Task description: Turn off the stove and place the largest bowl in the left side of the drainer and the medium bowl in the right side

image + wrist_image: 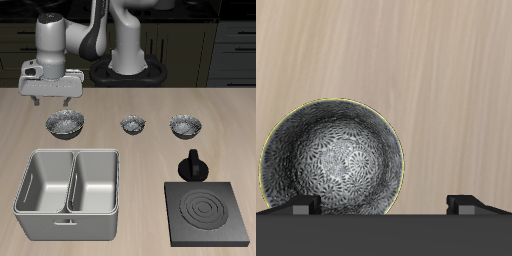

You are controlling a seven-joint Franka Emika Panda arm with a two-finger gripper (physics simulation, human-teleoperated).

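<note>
Even, bright, diffuse light falls on the pale worktop [128, 150] from above, leaving only faint soft shadows under objects. Both renders are sharp, free of blur or edge distortion. The background cabinets stay dark.

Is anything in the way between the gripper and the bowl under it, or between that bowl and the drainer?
Nothing visible. The gripper hangs open above the largest bowl, with bare table between the bowl and the drainer.
</note>
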